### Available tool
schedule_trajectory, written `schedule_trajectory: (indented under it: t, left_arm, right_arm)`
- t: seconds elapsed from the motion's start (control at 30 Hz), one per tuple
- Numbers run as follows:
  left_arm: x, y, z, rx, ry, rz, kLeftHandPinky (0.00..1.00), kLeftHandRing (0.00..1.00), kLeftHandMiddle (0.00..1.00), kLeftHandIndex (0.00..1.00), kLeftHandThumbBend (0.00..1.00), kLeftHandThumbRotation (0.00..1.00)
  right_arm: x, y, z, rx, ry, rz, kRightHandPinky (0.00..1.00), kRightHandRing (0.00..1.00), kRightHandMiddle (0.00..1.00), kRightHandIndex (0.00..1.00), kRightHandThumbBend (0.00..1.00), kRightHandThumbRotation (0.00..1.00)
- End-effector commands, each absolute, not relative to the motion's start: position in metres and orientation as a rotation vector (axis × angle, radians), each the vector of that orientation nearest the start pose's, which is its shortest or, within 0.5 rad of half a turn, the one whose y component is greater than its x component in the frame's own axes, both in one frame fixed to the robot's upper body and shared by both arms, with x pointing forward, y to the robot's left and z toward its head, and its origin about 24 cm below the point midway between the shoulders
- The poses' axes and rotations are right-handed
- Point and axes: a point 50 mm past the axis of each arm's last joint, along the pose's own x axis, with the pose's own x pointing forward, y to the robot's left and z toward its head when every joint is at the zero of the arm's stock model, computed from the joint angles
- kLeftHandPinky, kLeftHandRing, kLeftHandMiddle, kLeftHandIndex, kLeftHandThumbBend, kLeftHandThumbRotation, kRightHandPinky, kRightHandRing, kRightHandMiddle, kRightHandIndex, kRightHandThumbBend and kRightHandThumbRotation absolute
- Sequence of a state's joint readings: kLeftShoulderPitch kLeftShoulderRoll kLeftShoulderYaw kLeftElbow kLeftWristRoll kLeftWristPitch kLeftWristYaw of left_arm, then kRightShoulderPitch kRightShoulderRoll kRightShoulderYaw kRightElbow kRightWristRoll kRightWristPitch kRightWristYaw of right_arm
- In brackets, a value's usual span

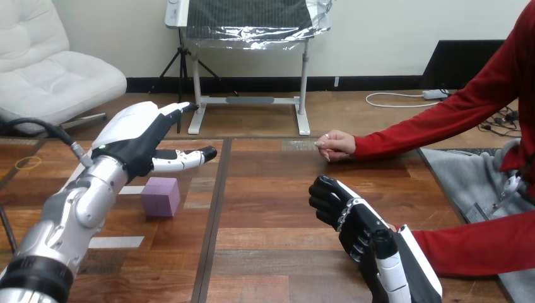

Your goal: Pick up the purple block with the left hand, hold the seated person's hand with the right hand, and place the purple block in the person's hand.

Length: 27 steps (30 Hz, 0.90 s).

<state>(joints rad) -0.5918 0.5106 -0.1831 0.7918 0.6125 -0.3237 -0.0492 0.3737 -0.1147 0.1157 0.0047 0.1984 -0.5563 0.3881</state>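
left hand (135, 142) hangs above the purple block (160, 196), fingers spread open; I'd come straight down so thumb and fingers straddle it before squeezing

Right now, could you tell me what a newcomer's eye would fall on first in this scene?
The robot's left hand hovers open just above the purple block on the left of the table. The person's hand rests on the table farther back, and the right hand is raised at the front right.
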Motion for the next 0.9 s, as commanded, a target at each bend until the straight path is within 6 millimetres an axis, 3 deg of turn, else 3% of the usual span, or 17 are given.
schedule_trajectory:
  t: [0.0, 0.3, 0.63, 0.87]
  left_arm:
    - [0.368, 0.223, 0.105, 1.245, -0.092, -0.213, 0.98, 0.94, 0.95, 0.92, 0.65, 0.65]
    - [0.372, 0.225, 0.102, 1.312, -0.041, -0.232, 0.98, 0.94, 0.93, 0.91, 0.65, 0.62]
    - [0.374, 0.227, 0.098, 1.365, -0.003, -0.259, 0.92, 0.87, 0.85, 0.81, 0.70, 0.54]
    - [0.375, 0.230, 0.094, 1.389, 0.041, -0.272, 0.90, 0.86, 0.83, 0.81, 0.73, 0.52]
  right_arm:
    - [0.176, -0.144, 0.036, 0.072, -0.291, 0.367, 0.93, 0.91, 0.90, 0.89, 0.78, 1.00]
    - [0.176, -0.143, 0.036, 0.078, -0.289, 0.367, 0.93, 0.91, 0.90, 0.89, 0.79, 1.00]
    - [0.175, -0.144, 0.037, 0.075, -0.294, 0.365, 0.93, 0.91, 0.89, 0.89, 0.79, 1.00]
    - [0.175, -0.146, 0.037, 0.073, -0.294, 0.355, 0.93, 0.91, 0.89, 0.88, 0.78, 1.00]
